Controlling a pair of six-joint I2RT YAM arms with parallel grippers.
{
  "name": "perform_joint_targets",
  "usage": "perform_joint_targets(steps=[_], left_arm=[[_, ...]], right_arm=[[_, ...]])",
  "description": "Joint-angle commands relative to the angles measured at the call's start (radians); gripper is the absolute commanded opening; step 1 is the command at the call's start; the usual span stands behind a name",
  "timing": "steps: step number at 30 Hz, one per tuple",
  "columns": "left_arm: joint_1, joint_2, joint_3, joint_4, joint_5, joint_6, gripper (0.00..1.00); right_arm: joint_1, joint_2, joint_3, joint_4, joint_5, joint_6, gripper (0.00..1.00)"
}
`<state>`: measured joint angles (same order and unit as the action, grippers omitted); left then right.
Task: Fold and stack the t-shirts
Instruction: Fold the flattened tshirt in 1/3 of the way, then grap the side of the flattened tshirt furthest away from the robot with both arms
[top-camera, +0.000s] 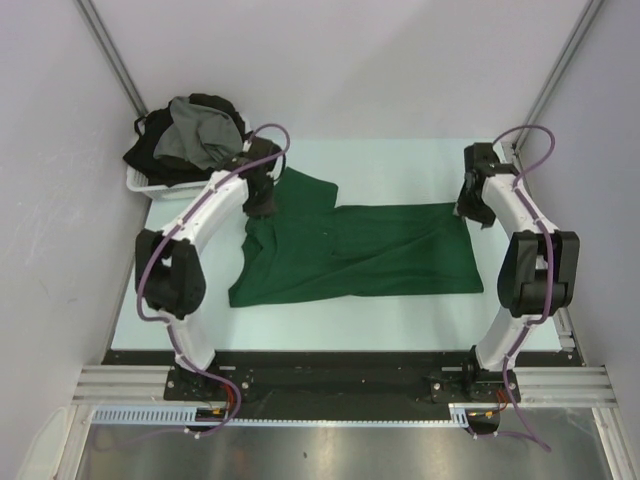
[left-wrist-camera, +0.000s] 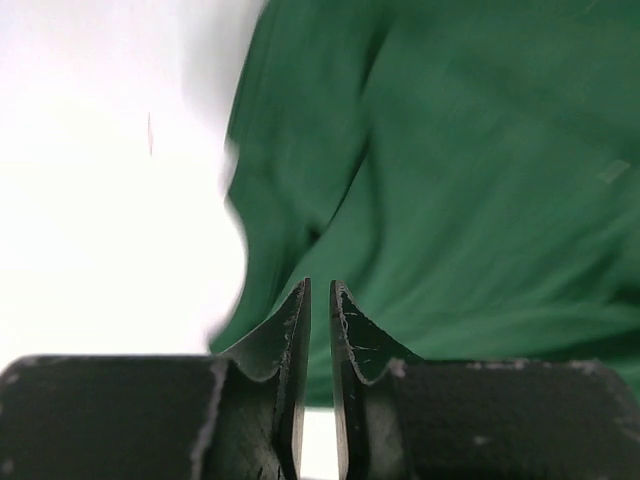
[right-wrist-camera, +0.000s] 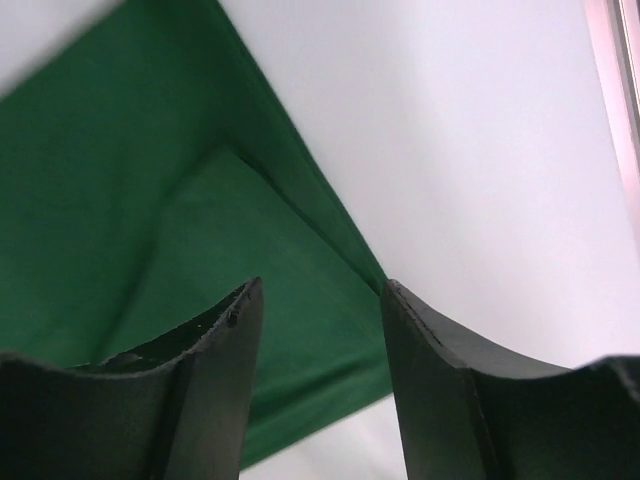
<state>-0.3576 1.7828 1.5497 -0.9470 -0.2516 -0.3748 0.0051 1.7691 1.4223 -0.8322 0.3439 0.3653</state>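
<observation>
We see the dark green t-shirt (top-camera: 370, 255) lying spread and creased on the pale bench (top-camera: 400, 320), about midway between the two arms, its long side running left to right. One sleeve-like flap reaches toward the far edge at its left end. The left tool (left-wrist-camera: 320, 285) hangs over that far-left part of the shirt. In the left wrist view its fingers (left-wrist-camera: 285, 335) stand only a narrow slit apart with nothing between them. Green cloth, blurred, fills the view beyond them, with bare bench to the left. The right tool (right-wrist-camera: 320, 285) sits at the shirt's right end, near the far corner. Its fingers (right-wrist-camera: 225, 340) are spread wide and pinch nothing. Under them we see the shirt's straight edge running diagonally, with a second layer of cloth lying on top just inside that edge. At the far-left corner of the bench a white basket (top-camera: 140, 183) holds a heap: a grey shirt (top-camera: 195, 135) draped over black shirts (top-camera: 150, 150), just behind the left arm's wrist.
</observation>
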Motion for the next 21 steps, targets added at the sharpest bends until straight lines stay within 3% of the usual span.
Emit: perform_joint_targets(steps=[1,4,11,13,17,21], left_arm=[[0.0,0.189,0.252,-0.007,0.011,0.05,0.18],[0.0,0.352,0.453,-0.032,0.018,0.073,0.18],[0.016,0.543,0.613,0.003,0.077,0.045,0.24],[0.017,0.547,0.613,0.063,0.077,0.04,0.29],[0.023,0.558,0.621,0.175,0.064,0.017,0.49],[0.037,0.607,0.72,0.234,0.089,-0.003,0.53]], right_arm=[[0.03,0.079,0.144,-0.012,0.006,-0.046,0.56],[0.033,0.138,0.217,-0.015,-0.006,-0.06,0.56],[0.003,0.197,0.268,0.033,-0.017,-0.108,0.55],[-0.033,0.228,0.299,0.038,-0.028,-0.109,0.56],[-0.043,0.282,0.372,0.036,-0.033,-0.126,0.55],[-0.043,0.335,0.446,0.027,-0.037,-0.135,0.55]])
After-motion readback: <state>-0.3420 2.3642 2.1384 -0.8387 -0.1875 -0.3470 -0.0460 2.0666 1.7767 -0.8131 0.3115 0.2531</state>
